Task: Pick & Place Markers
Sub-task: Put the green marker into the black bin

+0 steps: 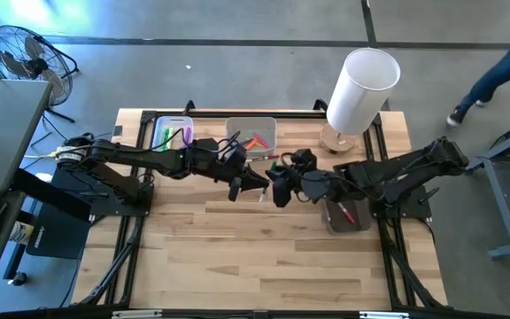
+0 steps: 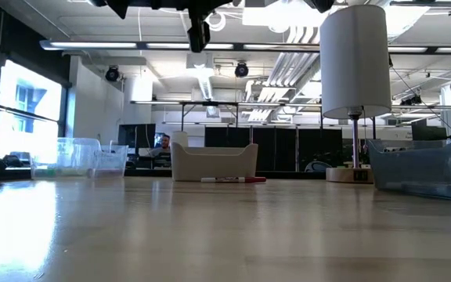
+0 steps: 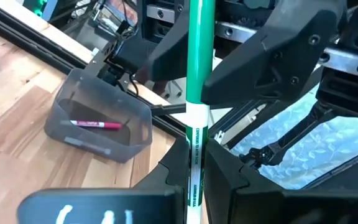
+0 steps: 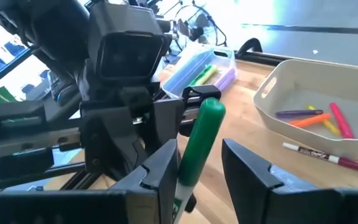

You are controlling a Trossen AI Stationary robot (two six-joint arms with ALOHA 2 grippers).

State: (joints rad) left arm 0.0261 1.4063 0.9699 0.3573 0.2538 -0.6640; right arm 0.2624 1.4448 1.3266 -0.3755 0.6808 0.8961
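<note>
The wooden worktop is the landmark here. On its far edge a white cylindrical lamp stands on a round wooden base, upright, toward the right corner. Also along that far edge sit a clear plastic bin near the left corner and a pale open tray near the middle. A dark grey bin rests on the worktop's right side. Off the worktop's far-left corner, a floor fan stands on the grey floor. Beyond the far-right corner, a person's leg in jeans crosses the floor.
</note>
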